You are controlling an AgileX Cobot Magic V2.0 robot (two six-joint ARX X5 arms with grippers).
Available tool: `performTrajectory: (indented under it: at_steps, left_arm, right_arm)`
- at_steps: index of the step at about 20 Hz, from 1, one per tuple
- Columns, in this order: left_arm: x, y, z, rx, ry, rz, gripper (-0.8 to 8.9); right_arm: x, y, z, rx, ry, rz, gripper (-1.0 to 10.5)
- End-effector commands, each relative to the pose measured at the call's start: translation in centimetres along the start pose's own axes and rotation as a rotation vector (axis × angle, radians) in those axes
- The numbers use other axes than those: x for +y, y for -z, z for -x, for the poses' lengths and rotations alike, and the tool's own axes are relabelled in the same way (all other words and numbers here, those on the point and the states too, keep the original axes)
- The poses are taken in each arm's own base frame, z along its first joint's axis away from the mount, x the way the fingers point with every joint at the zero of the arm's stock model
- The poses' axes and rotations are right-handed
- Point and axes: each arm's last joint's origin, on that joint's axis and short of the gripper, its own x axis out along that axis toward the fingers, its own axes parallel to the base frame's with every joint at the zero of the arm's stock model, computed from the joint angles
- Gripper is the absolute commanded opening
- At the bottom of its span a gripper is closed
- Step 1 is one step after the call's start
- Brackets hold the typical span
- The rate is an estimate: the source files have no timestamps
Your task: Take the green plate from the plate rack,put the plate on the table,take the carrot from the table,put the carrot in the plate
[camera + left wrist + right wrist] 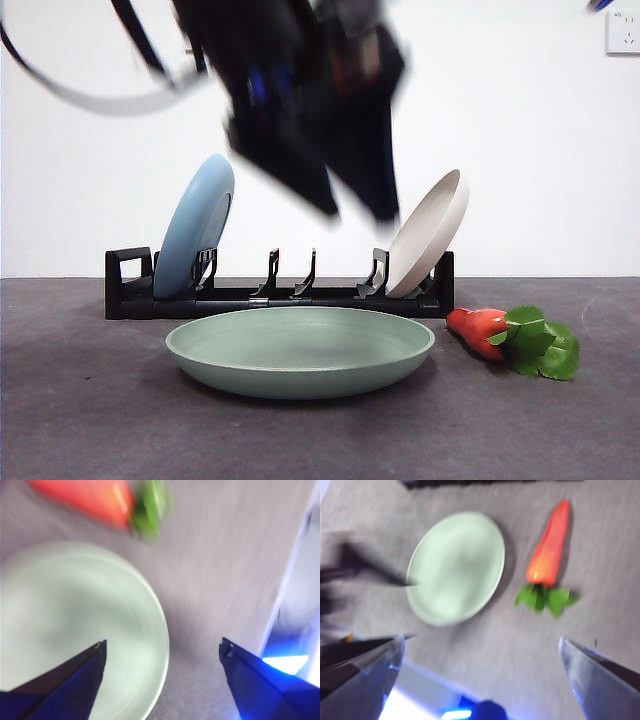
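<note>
On the bench, just in front of the plate rack, the green plate lies flat, and the carrot rests beside it, apart from its rim, with its leaves pointing away from the rack. A light blue plate and a cream plate lean in the rack's end slots. One arm hangs blurred above the rack in the front view, and its fingers look parted and hold nothing. By the wrist views, the left gripper hovers over the near edge of the green plate with its fingers spread and empty, while the right gripper looks down from higher up, fingers also wide apart and empty, with plate and carrot both ahead of it. With the plate already set down, the step in hand looks to be the carrot. To do it well, I would bring the fingers down across the thick orange body rather than the leaves, close at its middle so it does not tip, then lift it clear of the plate's raised rim before lowering it inside.
</note>
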Motion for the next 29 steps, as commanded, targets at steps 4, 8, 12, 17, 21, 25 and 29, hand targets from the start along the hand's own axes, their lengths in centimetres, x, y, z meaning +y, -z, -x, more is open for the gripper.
performTrajectory:
  at_steps: [4, 8, 12, 17, 21, 25, 29]
  left_arm:
    - [-0.4, 0.4, 11.8, -0.355, -0.045, 0.094, 3.77]
    - [-0.9, 2.2, 17.7, -0.542, -0.055, 0.133, 3.77]
    - [-1.2, 3.5, 20.2, -0.616, -0.044, 0.182, 3.77]
    - [-1.4, 4.1, 20.9, -0.632, -0.022, 0.225, 3.77]
    - [-1.4, 4.1, 20.9, -0.624, -0.021, 0.228, 3.77]
    - [-1.4, 4.1, 20.9, -0.624, -0.021, 0.229, 3.77]
    - [-1.4, 4.1, 20.9, -0.624, -0.022, 0.228, 3.77]
  right_arm:
    - [-2.1, -2.5, -5.7, 0.082, 0.102, -0.028, 6.2]
    - [-2.8, -3.4, -11.6, 0.143, 0.184, -0.010, 6.2]
    - [-2.9, -3.1, -16.7, 0.187, 0.271, 0.018, 6.2]
    - [-2.9, -2.0, -20.8, 0.229, 0.383, 0.042, 5.5]
    - [-3.2, -1.6, -22.1, 0.237, 0.392, 0.031, 3.6]
    - [-3.6, -1.2, -22.8, 0.266, 0.398, 0.026, 1.7]
    - [-3.4, -1.2, -22.8, 0.259, 0.394, 0.032, -0.2]
